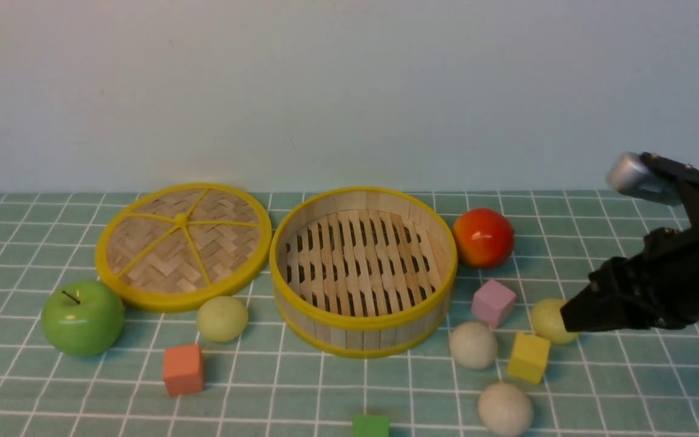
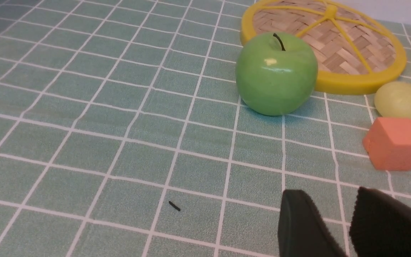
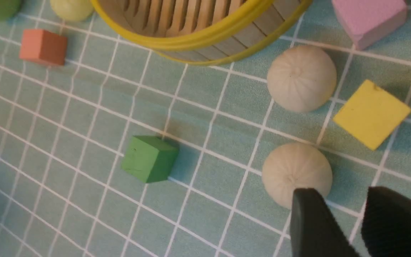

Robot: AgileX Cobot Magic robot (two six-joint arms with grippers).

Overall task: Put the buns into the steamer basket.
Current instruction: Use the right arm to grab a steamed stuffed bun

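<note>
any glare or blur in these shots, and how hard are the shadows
Front view: even, soft light, a pale sheen on the glossy red-orange fruit, only faint shadows. Left wrist view: a small white glare spot on the shiny green apple; the black left end effector looks soft-edged at close range. Right wrist view: sharp enough, with a soft dark shadow beside the green foam cube.

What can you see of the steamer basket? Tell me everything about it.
The steamer basket is round and deep, of pale bamboo-like slats: an upright slat wall, a slatted floor with dark gaps, and yellow rims top and bottom. It stands upright near the middle of the checked tablecloth, open and empty. The flat lid lies close by its left side; whether they touch I cannot tell.
</note>
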